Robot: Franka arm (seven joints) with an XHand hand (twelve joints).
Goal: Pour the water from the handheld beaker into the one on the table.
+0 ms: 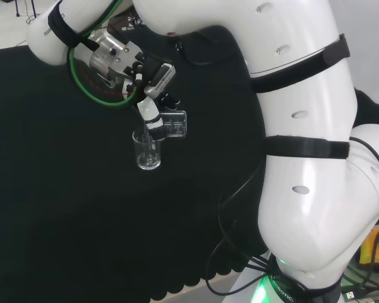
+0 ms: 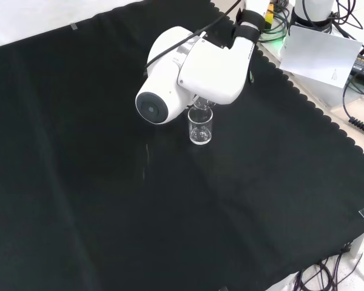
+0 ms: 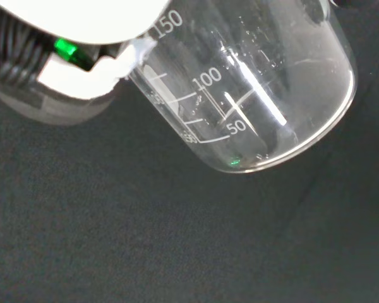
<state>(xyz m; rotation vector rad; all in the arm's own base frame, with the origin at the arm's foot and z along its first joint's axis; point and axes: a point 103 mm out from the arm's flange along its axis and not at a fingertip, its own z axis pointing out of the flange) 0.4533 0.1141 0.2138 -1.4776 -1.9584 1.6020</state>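
With its fingers curled round the tipped handheld beaker, the hand should keep the spout over the table beaker at the head view's centre-left, tilting slowly.

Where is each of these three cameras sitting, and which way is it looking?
Head view: behind and above the arm's base, looking over the big white arm links at the black cloth; the robot hand tips the held beaker over the table beaker.
Front view: opposite the arm, looking down on the cloth; a white link with a round grey cap stands above the table beaker.
Wrist view: at the wrist, close on the held beaker.
Head and front views share the table beaker.
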